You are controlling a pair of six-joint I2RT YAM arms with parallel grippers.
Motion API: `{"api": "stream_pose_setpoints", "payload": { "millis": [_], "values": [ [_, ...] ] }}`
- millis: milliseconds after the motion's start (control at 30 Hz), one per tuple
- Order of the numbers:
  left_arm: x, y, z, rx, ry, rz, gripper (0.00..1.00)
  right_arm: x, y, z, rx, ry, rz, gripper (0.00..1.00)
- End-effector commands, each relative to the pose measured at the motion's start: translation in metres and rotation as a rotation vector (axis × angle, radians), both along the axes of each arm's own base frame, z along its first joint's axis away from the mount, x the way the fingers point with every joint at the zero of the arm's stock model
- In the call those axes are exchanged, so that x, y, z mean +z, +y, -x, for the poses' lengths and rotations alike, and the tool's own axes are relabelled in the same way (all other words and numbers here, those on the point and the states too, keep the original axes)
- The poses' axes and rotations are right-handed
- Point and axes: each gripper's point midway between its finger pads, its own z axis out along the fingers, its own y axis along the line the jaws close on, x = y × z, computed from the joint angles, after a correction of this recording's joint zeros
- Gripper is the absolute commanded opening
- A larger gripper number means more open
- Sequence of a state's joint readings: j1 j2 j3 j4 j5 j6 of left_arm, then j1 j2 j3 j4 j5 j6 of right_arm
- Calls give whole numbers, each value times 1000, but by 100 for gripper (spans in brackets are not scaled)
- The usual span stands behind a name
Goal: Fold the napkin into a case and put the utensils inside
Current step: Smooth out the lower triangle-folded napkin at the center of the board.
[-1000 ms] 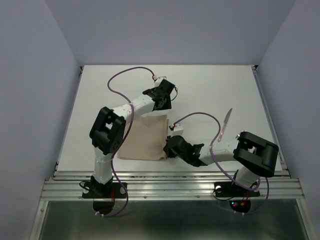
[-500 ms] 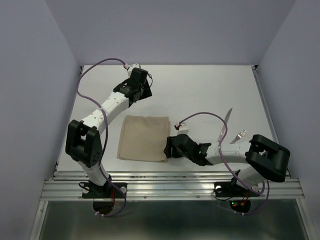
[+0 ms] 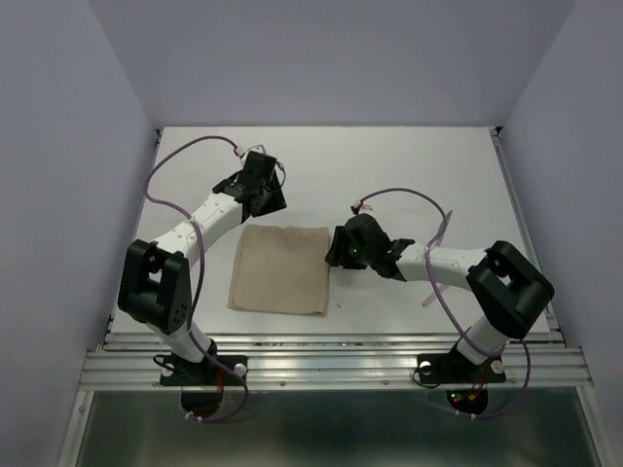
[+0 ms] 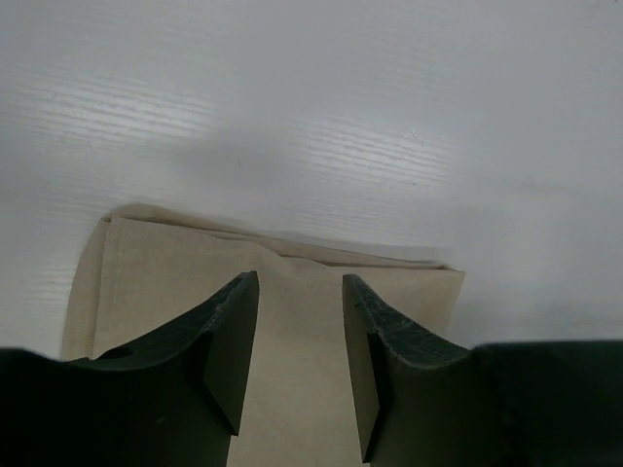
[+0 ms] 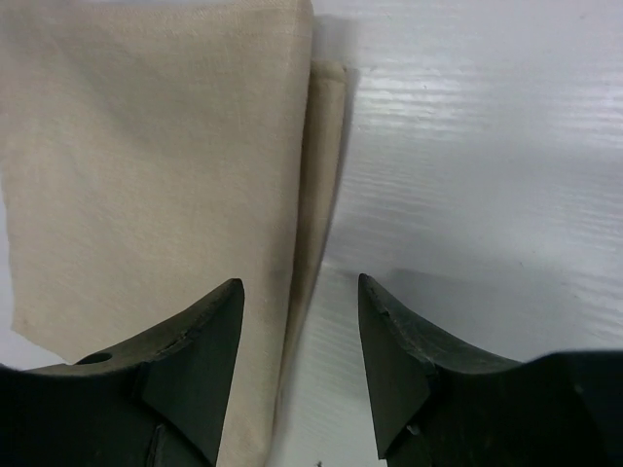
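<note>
Right tool [image 3: 338, 249] beside soft rectangular napkin [image 3: 280, 270]

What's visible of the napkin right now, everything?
The napkin is plain beige-tan cloth, folded into a flat, roughly square stack on the white table. A lower layer peeks out along its right edge. The open left hand hangs over its far edge, the open right hand over its right edge; neither grips it.
</note>
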State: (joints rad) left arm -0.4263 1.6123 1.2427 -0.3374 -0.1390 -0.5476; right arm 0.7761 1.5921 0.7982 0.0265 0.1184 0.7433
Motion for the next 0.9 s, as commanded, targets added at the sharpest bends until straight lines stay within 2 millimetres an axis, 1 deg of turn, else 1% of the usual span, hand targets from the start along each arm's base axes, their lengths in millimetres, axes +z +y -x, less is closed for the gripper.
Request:
{"api": "stream_pose_setpoints", "payload": {
  "millis": [0,33,67,100,133,233,267,367,400,500,533,567,600,633,667,700,733,767,800,833,867],
  "values": [
    [19,-6,13,-45,-47,60,49,16,20,-14,8,1,-66,55],
    [9,-5,20,-49,-28,59,49,10,18,-18,-3,12,-59,55],
    [14,-8,23,-58,-43,83,47,12,21,-21,-2,11,-64,55],
    [5,-7,29,-64,-25,82,47,11,22,-22,-3,13,-64,56],
    [3,-7,31,-65,-24,85,46,5,23,-22,-4,23,-55,56],
    [-5,-6,39,-67,-5,84,43,7,26,-28,-9,13,-57,56],
    [-5,-6,41,-67,-5,88,43,8,24,-33,-22,9,-58,55],
    [-4,-12,54,-96,-6,98,41,10,23,-40,-25,-1,-56,54],
    [-4,-15,58,-106,-5,100,41,10,20,-44,-36,-2,-58,53],
    [-5,-25,73,-139,4,116,40,6,18,-46,-36,11,-57,53],
    [-7,-26,80,-144,11,125,38,3,14,-51,-46,18,-52,53],
    [-7,-31,87,-162,12,128,38,2,12,-54,-50,21,-55,54],
    [-9,-31,96,-172,14,131,38,-3,12,-54,-44,28,-46,54],
    [-10,-34,102,-185,17,136,38,-2,10,-58,-51,27,-48,53],
    [-6,-41,113,-217,10,148,38,-4,11,-58,-47,30,-46,53],
    [-13,-42,122,-232,26,147,39,-4,12,-58,-42,30,-48,54],
    [-14,-45,129,-245,30,152,40,-4,9,-61,-49,30,-51,53],
    [-11,-51,137,-264,24,167,42,0,11,-61,-42,19,-65,54],
    [-12,-49,139,-261,26,170,44,3,12,-61,-40,10,-75,54],
    [-17,-52,148,-277,39,166,45,5,12,-61,-40,8,-81,53],
    [-18,-54,152,-281,44,174,46,11,9,-63,-50,-3,-91,53]
  ]
}}
